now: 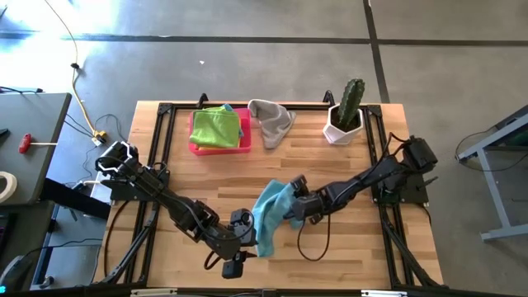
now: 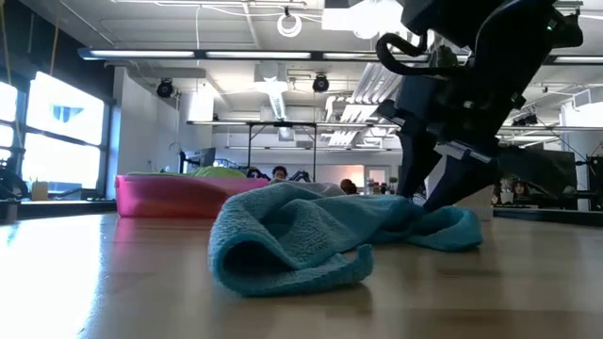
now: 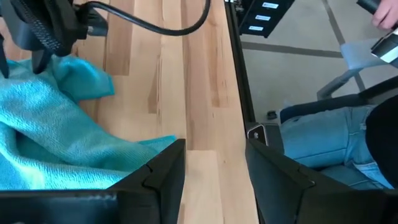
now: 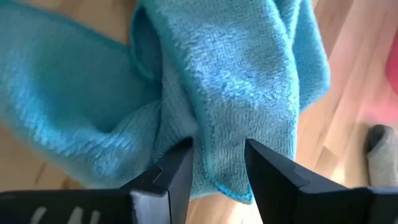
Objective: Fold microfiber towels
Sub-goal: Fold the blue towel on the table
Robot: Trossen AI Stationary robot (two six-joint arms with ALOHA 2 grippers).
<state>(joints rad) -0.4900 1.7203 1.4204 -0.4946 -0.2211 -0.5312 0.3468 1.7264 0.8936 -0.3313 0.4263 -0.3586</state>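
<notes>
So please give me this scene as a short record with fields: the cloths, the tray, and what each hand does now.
blue cloth: crumpled on the table's front middle, between both hands
left hand: raised at the cloth's front edge, fingers apart, nothing between them
right hand: fingers around a fold of the blue cloth
pink tray: at the back, holds a green cloth over a yellow one
grey cloth: loose beside the tray
cactus pot: back right corner
</notes>
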